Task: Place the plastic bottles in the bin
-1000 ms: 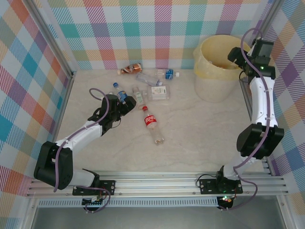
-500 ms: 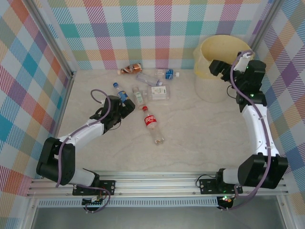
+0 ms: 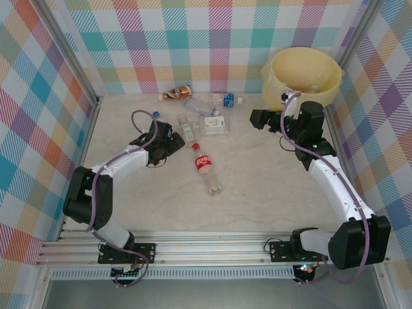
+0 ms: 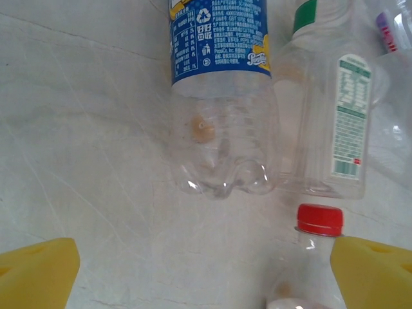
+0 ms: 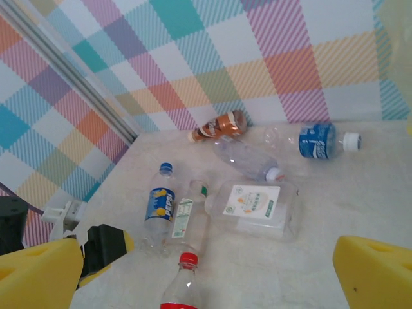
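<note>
I can't make out the inside of the bin point(image 3: 275, 80), far right. The plastic bottles point(image 3: 205, 123) lie scattered mid-table. The left gripper point(image 3: 171, 141) and the right gripper point(image 3: 255, 120) both gape wide, empty.

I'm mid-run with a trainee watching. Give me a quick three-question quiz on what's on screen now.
1. True or false: the left claw is shut on a bottle.
2. Which cap colour does the red-label bottle have? A red, B green, C white.
3. Fill in: the bin stands in the far ___ corner of the table.
Key: 1 false, it is open, with the blue-label bottle just ahead of it; 2 A; 3 right.
</note>
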You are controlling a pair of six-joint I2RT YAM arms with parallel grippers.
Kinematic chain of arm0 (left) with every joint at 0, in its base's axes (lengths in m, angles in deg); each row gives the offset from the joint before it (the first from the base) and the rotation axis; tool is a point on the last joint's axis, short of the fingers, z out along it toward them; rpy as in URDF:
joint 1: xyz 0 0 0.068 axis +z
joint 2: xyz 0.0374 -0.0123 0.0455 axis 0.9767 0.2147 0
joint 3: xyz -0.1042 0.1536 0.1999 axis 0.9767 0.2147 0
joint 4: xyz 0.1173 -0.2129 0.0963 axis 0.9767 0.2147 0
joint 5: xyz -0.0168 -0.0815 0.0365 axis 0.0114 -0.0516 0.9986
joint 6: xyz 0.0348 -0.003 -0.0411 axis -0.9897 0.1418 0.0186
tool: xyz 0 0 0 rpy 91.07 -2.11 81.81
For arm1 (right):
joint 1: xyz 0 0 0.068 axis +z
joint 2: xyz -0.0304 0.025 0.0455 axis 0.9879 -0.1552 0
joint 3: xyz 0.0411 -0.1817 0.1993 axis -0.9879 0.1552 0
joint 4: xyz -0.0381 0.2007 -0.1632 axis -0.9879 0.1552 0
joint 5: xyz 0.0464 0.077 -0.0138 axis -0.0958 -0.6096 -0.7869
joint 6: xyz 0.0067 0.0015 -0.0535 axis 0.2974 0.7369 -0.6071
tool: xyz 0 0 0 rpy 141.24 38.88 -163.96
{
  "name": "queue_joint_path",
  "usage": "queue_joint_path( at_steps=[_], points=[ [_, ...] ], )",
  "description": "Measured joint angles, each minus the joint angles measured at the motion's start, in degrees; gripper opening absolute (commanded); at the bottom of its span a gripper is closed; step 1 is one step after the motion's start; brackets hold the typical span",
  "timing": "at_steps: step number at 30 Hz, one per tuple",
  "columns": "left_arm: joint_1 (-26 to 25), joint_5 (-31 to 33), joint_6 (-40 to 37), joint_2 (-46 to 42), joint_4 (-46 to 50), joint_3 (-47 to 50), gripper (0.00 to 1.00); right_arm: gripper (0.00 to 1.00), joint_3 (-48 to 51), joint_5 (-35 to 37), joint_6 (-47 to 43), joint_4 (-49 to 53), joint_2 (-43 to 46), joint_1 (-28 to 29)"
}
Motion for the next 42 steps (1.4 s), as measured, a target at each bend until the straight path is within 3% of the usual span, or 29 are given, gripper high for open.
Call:
queue_joint_path(
  at_steps=[8, 21, 32, 42],
  points=[
    [1.1, 3.7, -3.0, 6.9, 1.3, -6.1, 0.99, 1.00, 0.5, 0.6, 2.7, -2.9, -2.6, 1.0],
    [4.6, 3.0, -7.4, 17.6, 3.6, -18.6, 0.94, 1.00, 0.5, 1.5, 2.7, -2.7, -2.6, 1.4],
    [4.8, 0.0, -9.2, 22.7, 3.6, -21.6, 0.81, 1.00, 0.5, 2.2, 1.9, -1.3, -2.6, 1.7],
    [5.0, -1.0, -10.6, 21.8, -1.1, -15.4, 0.61, 1.00, 0.5, 2.6, 1.4, -0.9, -2.6, 1.8]
  ],
)
